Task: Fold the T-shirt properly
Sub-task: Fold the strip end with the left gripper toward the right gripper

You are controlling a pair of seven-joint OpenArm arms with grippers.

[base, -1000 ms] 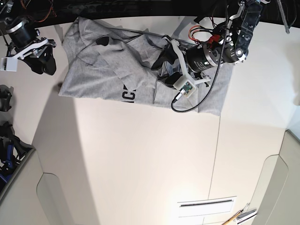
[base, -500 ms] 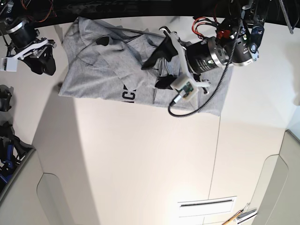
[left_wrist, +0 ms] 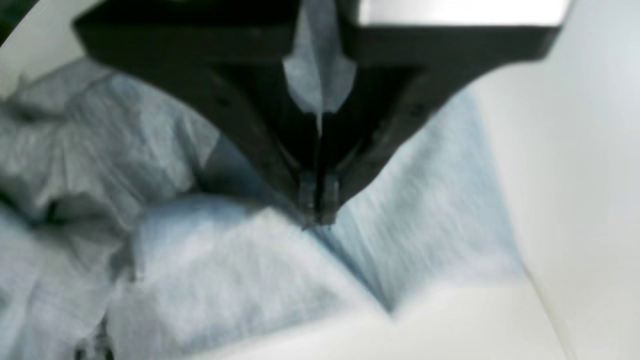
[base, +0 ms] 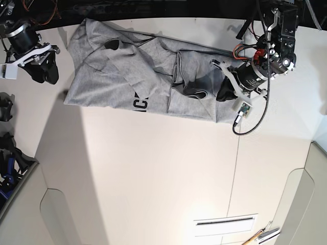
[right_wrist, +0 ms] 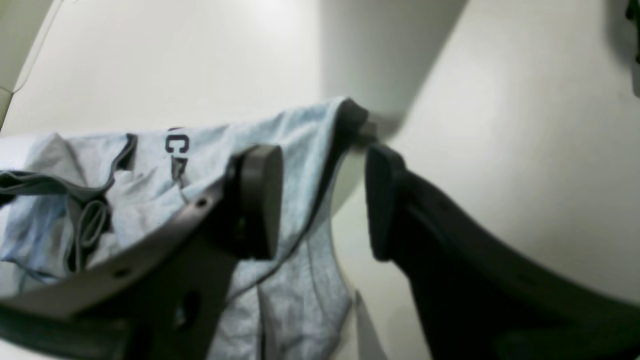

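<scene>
The T-shirt (base: 127,76) is spread in a rumpled, partly doubled-over heap across the far part of the white counter (base: 163,173), with a strip of black lettering (base: 139,103) exposed along its near edge. The near half of the counter carries none of the cloth, which leaves room for folds to be laid toward the viewer.

The left end effector (base: 223,88) is positioned low at the right edge of the T-shirt. In the left wrist view its jaws are seen pressed together, with no cloth visible between them and the fabric lying under the tips. A grip is judged to be intended at this edge so that the bunched right portion can be pulled flat or carried over the body of the garment.

The right end effector (base: 41,69) is held apart from the cloth, off its left edge, above bare counter. Its pads (right_wrist: 260,200) are seen spread wide with nothing between them. This posture is judged to be a waiting one, ready to secure the left side once the right side is tensioned.

The T-shirt is not yet flat; several layers overlap near the centre, so smoothing is judged necessary before a clean fold.
</scene>
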